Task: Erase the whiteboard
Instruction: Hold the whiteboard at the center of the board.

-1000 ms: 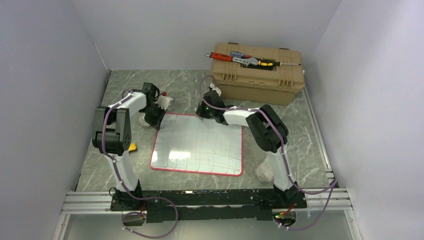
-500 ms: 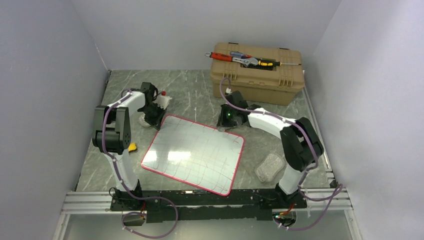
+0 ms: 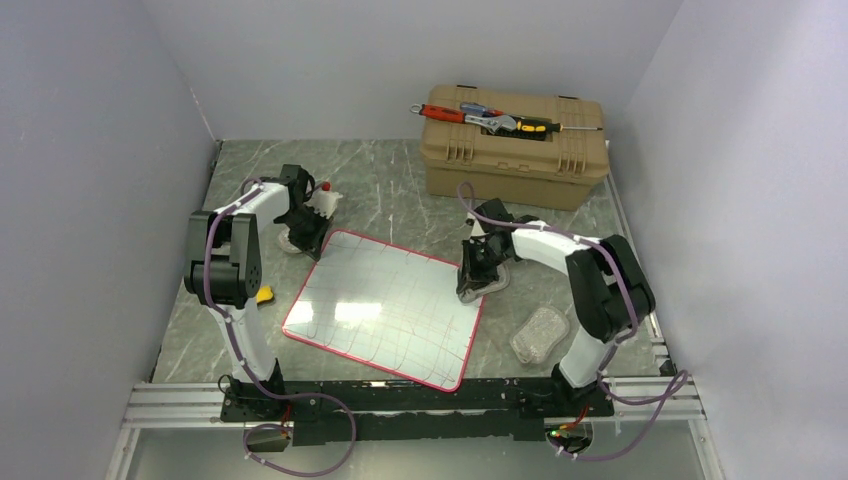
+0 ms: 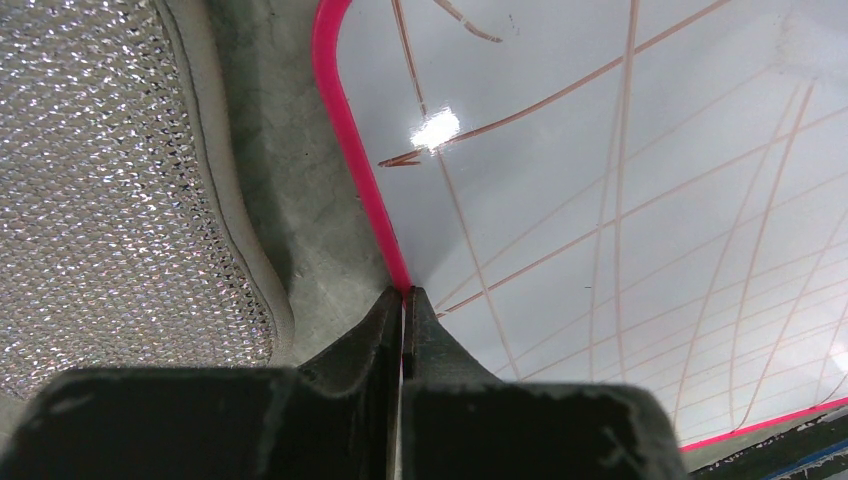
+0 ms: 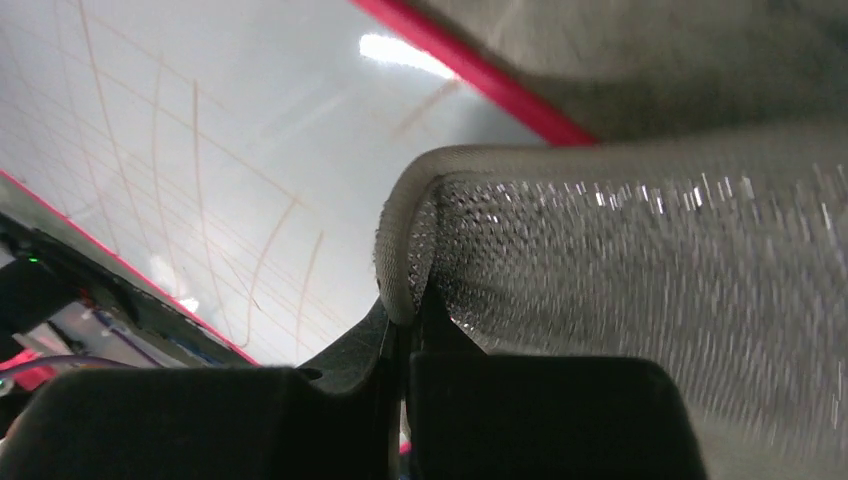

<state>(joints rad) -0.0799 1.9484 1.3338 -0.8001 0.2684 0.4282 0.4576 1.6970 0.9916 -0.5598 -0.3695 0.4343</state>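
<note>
1. The left gripper [image 4: 403,302] is pinching the thin red rim of the whiteboard [image 4: 620,200]. Its two fingers are drawn in narrow, with only the rim between their tips.
2. The right gripper [image 5: 405,315] is clamping the folded edge of a sparkly mesh sponge [image 5: 650,260], and its fingers are nearly meeting around the fabric.
3. The whiteboard is lying flat on the grey-green marbled table [image 3: 400,185] between the two arms, turned askew so that one corner is pointing toward the arm bases.
4. Thin reddish pen lines are crossing the glossy white surface in a rough grid, and ceiling light is glaring off it in places.
5. The left gripper is gripping the board at its far left corner, while the right gripper is holding its sponge at the board's right edge, near the far corner.
6. The held sponge is hanging over the red rim there. Whether it is pressing on the white surface cannot be told.
7. A second silvery sponge [image 4: 110,190] is lying on the table just beside the left gripper, close to the rim but apart from it.
8. A third sponge [image 3: 540,334] is sitting on the table near the right arm's base, off the board.
9. A tan toolbox [image 3: 515,155] is standing at the far side of the table, well apart from the board, with hand tools [image 3: 490,118] lying on its lid.
</note>
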